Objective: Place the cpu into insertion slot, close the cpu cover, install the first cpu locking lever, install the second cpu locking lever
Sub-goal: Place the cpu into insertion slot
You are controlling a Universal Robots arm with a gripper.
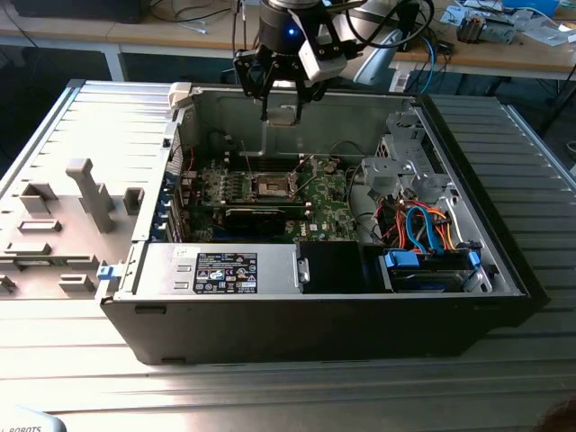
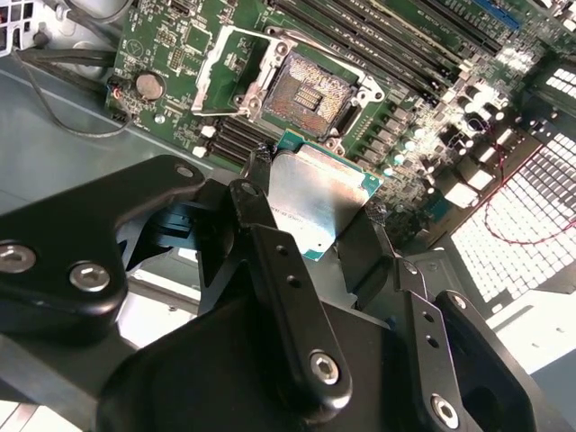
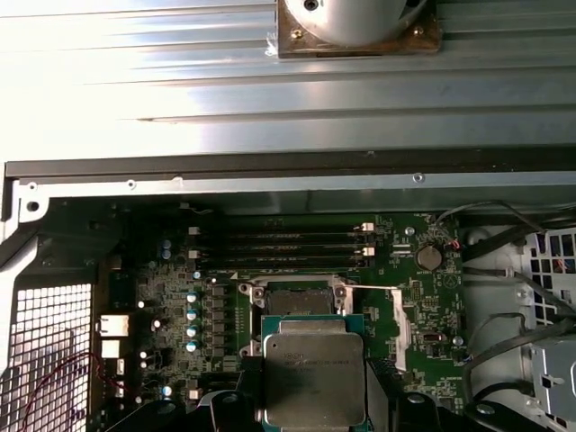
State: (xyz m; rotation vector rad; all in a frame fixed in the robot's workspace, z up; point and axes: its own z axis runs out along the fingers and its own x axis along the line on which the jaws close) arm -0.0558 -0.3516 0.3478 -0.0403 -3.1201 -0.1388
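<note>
My gripper (image 1: 283,110) hangs over the open computer case, shut on the cpu (image 1: 283,116), a small flat square chip with a silvery top. In both wrist views the black fingers (image 2: 255,193) clamp two opposite edges of the cpu (image 2: 324,198) (image 3: 313,382). The insertion slot (image 1: 273,186) (image 2: 310,90) (image 3: 295,299) lies below on the green motherboard (image 1: 328,202), its dark centre uncovered. The cpu cover (image 2: 207,76), a thin silvery frame, is swung open beside the slot. Two thin wire levers (image 1: 301,167) stand raised by the socket.
The black case's walls (image 1: 315,319) ring the board. A labelled power supply (image 1: 225,270) sits along the near side. A drive cage (image 1: 409,171) and blue and orange cables (image 1: 423,229) are on the exterior view's right. Long black memory slots (image 3: 297,247) run beside the socket. A grey fixture (image 1: 85,193) stands outside the case.
</note>
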